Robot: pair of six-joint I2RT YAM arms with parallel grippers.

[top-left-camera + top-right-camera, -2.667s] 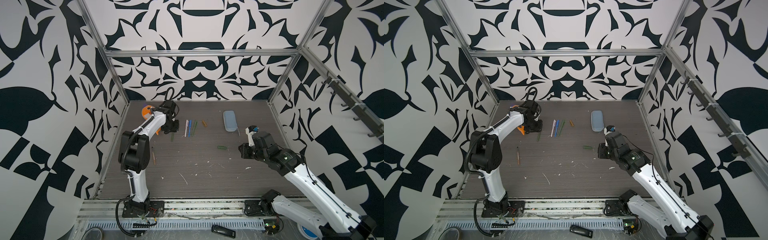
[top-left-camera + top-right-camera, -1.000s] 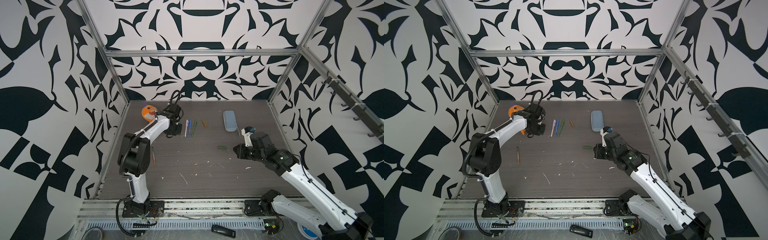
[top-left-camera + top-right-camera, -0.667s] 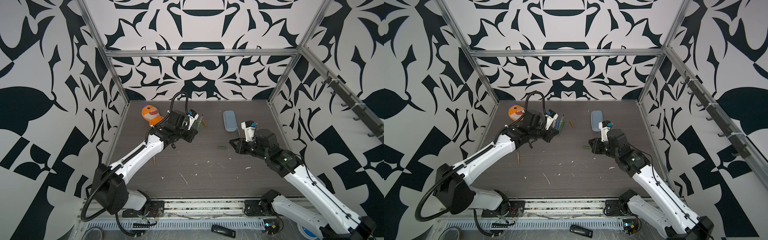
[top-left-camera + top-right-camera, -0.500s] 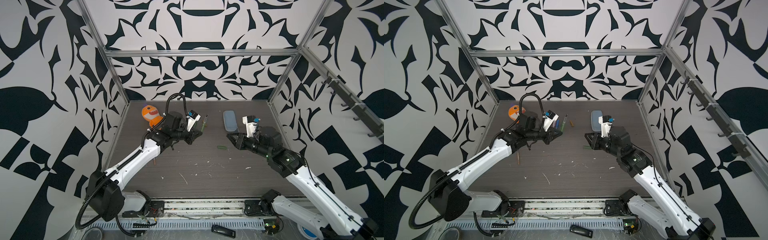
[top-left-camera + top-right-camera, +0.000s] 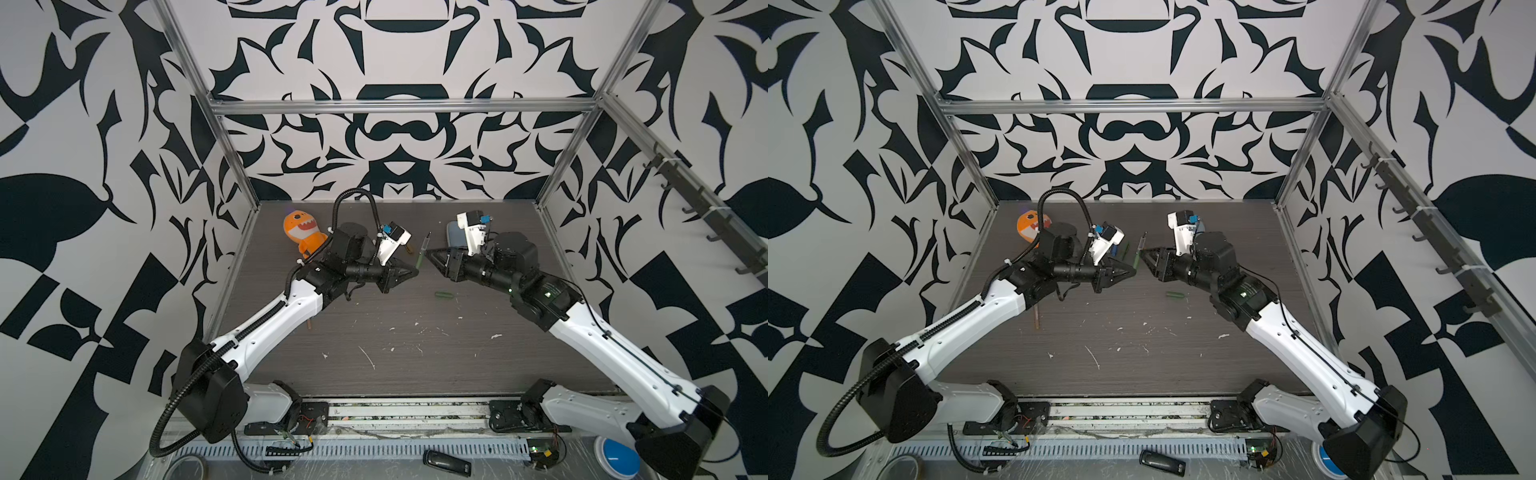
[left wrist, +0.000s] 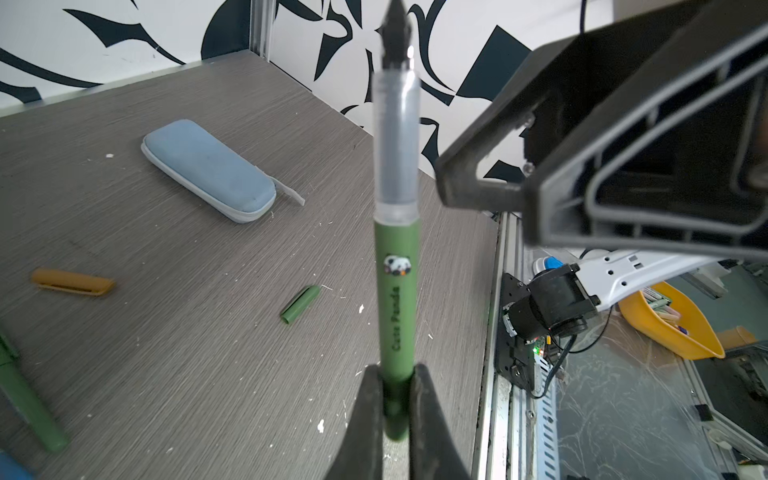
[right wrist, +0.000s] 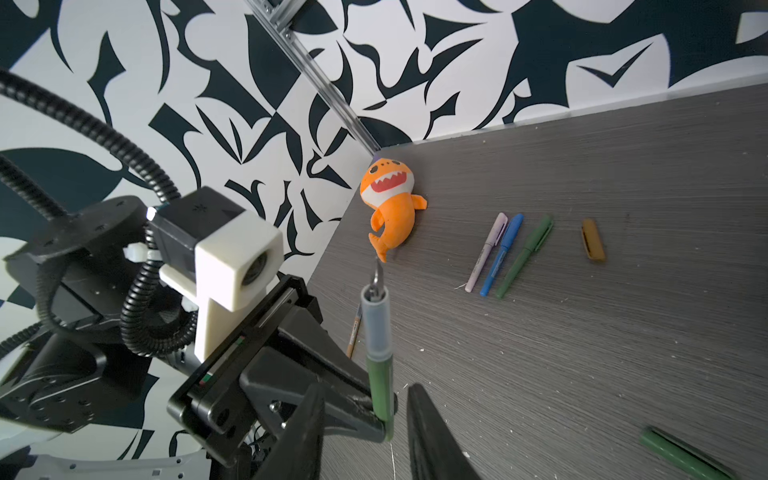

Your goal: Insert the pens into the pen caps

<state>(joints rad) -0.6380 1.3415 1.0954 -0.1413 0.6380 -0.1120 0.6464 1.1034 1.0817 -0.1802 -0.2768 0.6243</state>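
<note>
Bright, even, diffuse light fills the scene; shadows on the counter (image 5: 415, 374) are faint and soft-edged. Both top views bow the frame rails (image 5: 399, 106) toward their edges. In the left wrist view the green pen (image 6: 395, 291) held in the left claw (image 6: 397, 374) carries a small glare spot near its tip, and its lettering looks slightly soft.

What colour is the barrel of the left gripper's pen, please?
The pen barrel is green; the left wrist view shows it best.

pencil case (image 5: 453, 239) mostly hidden behind right wrist camera (image 5: 471, 232); orange-brown pen (image 5: 309, 324) half under left arm (image 5: 291, 307); green cap (image 7: 681, 457) cut by frame edge; green pen (image 6: 397, 291) tip clipped
</note>
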